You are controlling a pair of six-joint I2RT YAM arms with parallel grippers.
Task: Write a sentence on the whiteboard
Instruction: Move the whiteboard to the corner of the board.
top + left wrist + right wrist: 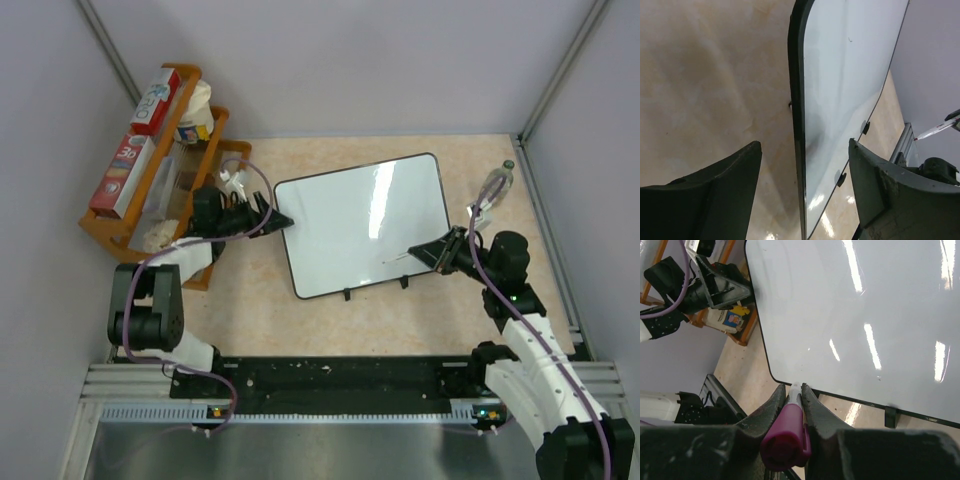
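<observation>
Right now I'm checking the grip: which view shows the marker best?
Right wrist: the marker fills the foreground, clamped in the right gripper. Top external shows only a thin line over the whiteboard; left wrist catches a distant sliver.

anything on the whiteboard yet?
No writing shows: the whiteboard face is bare except glare and a tiny speck. The marker in the right gripper points over its near edge; the spot under the tip is hidden.

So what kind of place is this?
Probably a robot testing booth: a left arm and right arm bolted to a metal rail, plain grey walls close around the table, a whiteboard propped up on it.
</observation>
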